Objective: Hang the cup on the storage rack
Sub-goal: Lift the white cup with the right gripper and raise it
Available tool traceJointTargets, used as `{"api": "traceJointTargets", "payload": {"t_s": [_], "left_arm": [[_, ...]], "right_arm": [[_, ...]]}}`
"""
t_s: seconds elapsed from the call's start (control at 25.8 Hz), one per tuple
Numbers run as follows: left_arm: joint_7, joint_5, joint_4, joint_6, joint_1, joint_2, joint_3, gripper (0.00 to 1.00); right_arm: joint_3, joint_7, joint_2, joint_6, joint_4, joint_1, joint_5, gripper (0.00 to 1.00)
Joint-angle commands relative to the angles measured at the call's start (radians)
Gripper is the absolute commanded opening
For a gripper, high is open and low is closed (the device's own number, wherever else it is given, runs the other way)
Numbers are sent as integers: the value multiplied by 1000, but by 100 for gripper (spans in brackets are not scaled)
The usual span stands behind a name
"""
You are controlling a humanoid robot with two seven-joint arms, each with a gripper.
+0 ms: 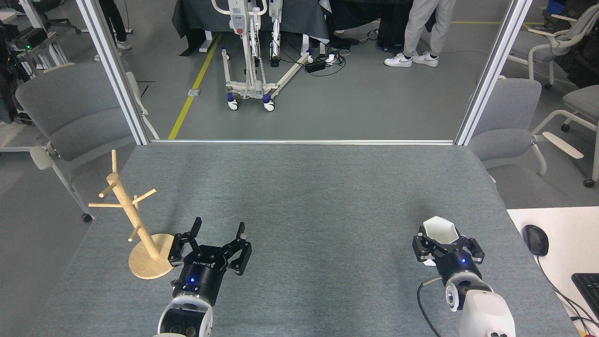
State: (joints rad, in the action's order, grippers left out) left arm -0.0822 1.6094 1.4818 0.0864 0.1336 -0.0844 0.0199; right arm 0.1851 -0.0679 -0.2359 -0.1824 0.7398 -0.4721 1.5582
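Observation:
A white faceted cup [440, 229] with a hexagonal rim sits mouth-up between the fingers of my right gripper [444, 242], which is shut on it near the table's front right. The light wooden storage rack [127, 206] stands at the front left on its round disc base [146, 266], with thin pegs angled outward and nothing hanging on them. My left gripper [219, 230] is open and holds nothing, just right of the rack's base. The cup's handle is hidden by the gripper.
The grey felt table [304, 196] has a metal frame along its far edge. A white desk with a mouse [536, 239] and keyboard [588, 284] adjoins the right. Grey chairs [70, 112] flank the table. A person's legs [423, 32] stand far behind.

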Motion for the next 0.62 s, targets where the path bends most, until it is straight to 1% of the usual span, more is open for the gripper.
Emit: {"api": "traceJointTargets", "payload": {"t_s": [0.0, 0.08, 0.19, 0.27, 0.46, 0.58], "left_arm": [[-5, 0, 6, -4, -6, 2, 0, 99], [-13, 0, 8, -4, -6, 2, 0, 100], [-16, 0, 8, -2, -8, 0, 2, 99], [-16, 0, 6, -2, -8, -2, 2, 99], [-18, 0, 8, 10, -9, 2, 6, 99], [-18, 3, 9, 41, -34, 11, 38, 99]], "right_arm": [[2, 88, -23, -29, 59, -2, -10, 21], [2, 137, -37, -31, 124, 0, -38, 21], [4, 209, -49, -28, 202, 0, -98, 20], [5, 247, -65, -19, 251, 1, -119, 20], [7, 341, -63, 29, 382, 7, -121, 19], [-3, 424, -46, 121, 510, 20, -121, 20]]}}
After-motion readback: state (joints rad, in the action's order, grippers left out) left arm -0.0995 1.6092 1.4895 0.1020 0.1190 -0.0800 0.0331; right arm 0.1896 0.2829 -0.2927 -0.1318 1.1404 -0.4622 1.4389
